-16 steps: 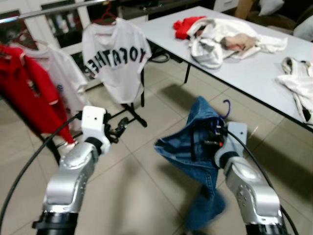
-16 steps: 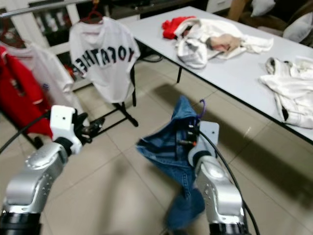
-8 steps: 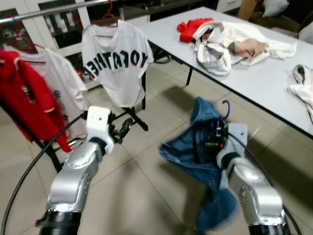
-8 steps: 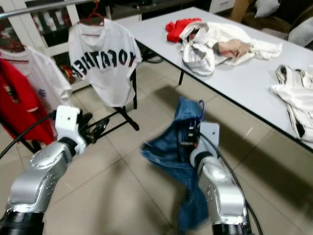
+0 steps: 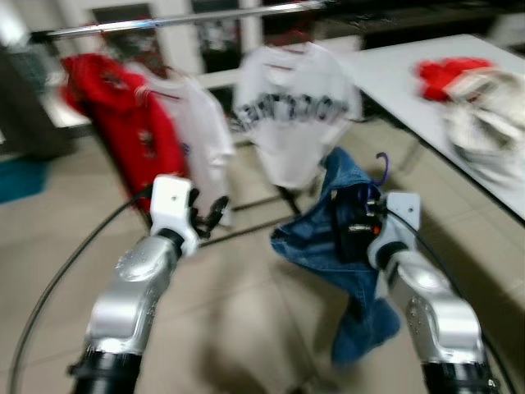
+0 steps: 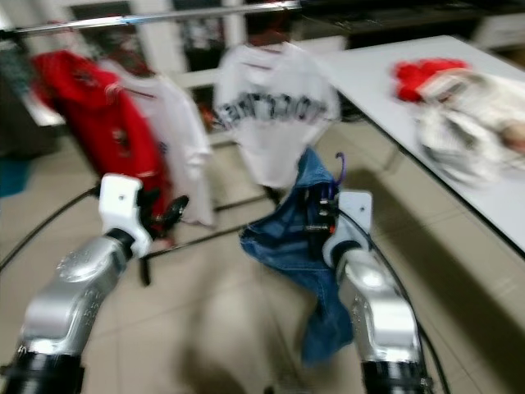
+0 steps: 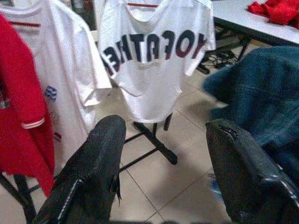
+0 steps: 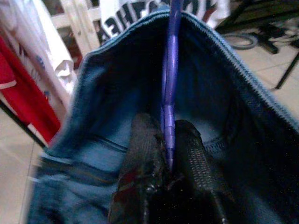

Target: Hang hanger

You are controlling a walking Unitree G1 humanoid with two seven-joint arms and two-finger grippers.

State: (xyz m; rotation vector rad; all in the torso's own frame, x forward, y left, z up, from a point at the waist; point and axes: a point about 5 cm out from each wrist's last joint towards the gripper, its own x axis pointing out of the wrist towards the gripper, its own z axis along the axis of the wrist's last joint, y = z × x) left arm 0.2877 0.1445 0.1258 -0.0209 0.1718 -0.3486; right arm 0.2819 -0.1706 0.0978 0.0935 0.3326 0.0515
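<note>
A purple hanger (image 8: 170, 70) carries a blue denim garment (image 5: 328, 238); its hook (image 5: 382, 168) sticks up above the cloth. My right gripper (image 8: 166, 128) is shut on the hanger's stem at chest height, with the denim draped around and below it. The clothes rail (image 5: 189, 18) runs across the back, a little above and beyond the hanger. My left gripper (image 7: 166, 126) is open and holds nothing, raised at the left (image 5: 215, 211) and facing the hung shirts. The eye views are blurred.
On the rail hang a red shirt (image 5: 123, 123), a white shirt (image 5: 201, 135) and a white lettered T-shirt (image 5: 291, 115). The rack's black foot (image 7: 154, 144) rests on the tiled floor. A white table (image 5: 394, 74) with heaped clothes (image 5: 484, 107) stands at the right.
The whole view has swung to the left, so the rack now lies ahead and the table has slid to the right. Both arms have moved along with the view, with the hanger still held.
</note>
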